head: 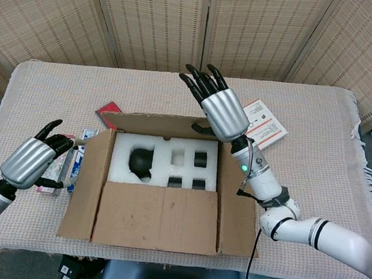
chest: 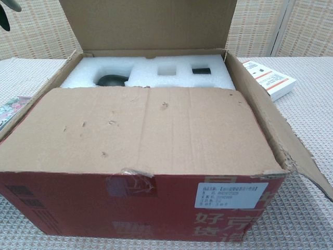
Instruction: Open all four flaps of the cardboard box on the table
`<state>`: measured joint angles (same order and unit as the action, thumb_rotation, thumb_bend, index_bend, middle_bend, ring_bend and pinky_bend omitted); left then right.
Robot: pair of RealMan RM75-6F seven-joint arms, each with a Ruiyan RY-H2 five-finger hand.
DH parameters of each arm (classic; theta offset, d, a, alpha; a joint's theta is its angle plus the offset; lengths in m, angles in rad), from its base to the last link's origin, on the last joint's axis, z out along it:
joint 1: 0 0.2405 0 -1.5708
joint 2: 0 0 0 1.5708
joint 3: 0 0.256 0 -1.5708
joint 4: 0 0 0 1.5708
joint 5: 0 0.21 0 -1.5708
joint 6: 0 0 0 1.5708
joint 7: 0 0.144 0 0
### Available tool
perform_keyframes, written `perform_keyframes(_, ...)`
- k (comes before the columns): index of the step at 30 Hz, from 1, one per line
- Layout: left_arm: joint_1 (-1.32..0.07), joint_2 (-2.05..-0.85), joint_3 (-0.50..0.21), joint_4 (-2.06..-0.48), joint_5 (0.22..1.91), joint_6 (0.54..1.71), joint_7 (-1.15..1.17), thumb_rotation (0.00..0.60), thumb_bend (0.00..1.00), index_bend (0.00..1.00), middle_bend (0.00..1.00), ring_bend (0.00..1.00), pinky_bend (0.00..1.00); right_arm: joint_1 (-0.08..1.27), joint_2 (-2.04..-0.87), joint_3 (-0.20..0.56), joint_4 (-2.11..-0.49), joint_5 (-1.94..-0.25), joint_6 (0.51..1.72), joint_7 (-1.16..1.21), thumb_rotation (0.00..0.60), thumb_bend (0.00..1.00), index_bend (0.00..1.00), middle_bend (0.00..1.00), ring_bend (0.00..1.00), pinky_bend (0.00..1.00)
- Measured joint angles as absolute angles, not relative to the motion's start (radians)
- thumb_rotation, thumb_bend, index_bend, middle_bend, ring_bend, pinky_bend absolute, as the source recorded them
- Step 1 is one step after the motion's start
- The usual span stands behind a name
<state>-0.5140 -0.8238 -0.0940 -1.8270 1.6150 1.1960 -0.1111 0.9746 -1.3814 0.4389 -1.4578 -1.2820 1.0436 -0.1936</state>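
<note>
Counted: one cardboard box (head: pixel 158 189), two hands, one red card (head: pixel 108 110), one flat white box (head: pixel 265 127), and a small heap of packets (head: pixel 72 161) too jumbled to count. Sat near the front edge of the table (head: pixel 313 191), roughly centred, brown above and dark red on the front wall with a white label (chest: pixel 231 195). Far flap (chest: pixel 145 23) raised upright; near flap (chest: pixel 140 130) lying flat over the front half; left flap (head: pixel 88 181) and right flap (head: pixel 237 214) splayed outward. Inside, white foam (head: pixel 164 160) with several cut-outs, one of them filled by a dark rounded object (head: pixel 139 163). Right hand (head: pixel 218 108) above the box's far right corner, fingers spread wide, holding nothing, thumb close by the raised flap's edge; contact could not be made out. Left hand (head: pixel 31 159) left of the box, fingertips close by its left flap, over the packets, fingers loosely curled and apart, empty. Red card just beyond the box's far left corner; flat white box beyond its right side.
</note>
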Motion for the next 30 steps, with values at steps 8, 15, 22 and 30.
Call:
perform_keyframes(8,-0.512,-0.825,-0.092,-1.824,1.614,1.19,-0.114,0.414,0.29,0.23,0.38,0.32,0.0,1.033,-1.44,0.478,-1.281,-1.144,1.003,-0.24,0.6,0.12,0.0,0.05,0.12,0.0)
perform_keyframes(15,-0.51,-0.825,-0.093,-1.823,1.611,1.188,-0.112,0.414,0.29,0.23,0.38,0.32,0.0,1.041,-1.442,0.491,-1.263,-1.097,0.996,-0.233,0.6,0.12,0.0,0.05,0.13,0.0)
perform_keyframes(22,-0.509,-0.83,-0.097,-1.816,1.597,1.185,-0.114,0.413,0.29,0.23,0.38,0.32,0.0,0.982,-1.351,0.471,-1.459,-1.107,0.987,-0.175,0.6,0.12,0.0,0.07,0.2,0.0)
perform_keyframes(30,-0.505,-0.834,-0.104,-1.818,1.585,1.191,-0.111,0.414,0.29,0.23,0.38,0.32,0.0,0.869,-1.115,0.406,-1.837,-1.11,0.859,-0.012,0.583,0.12,0.0,0.12,0.15,0.0)
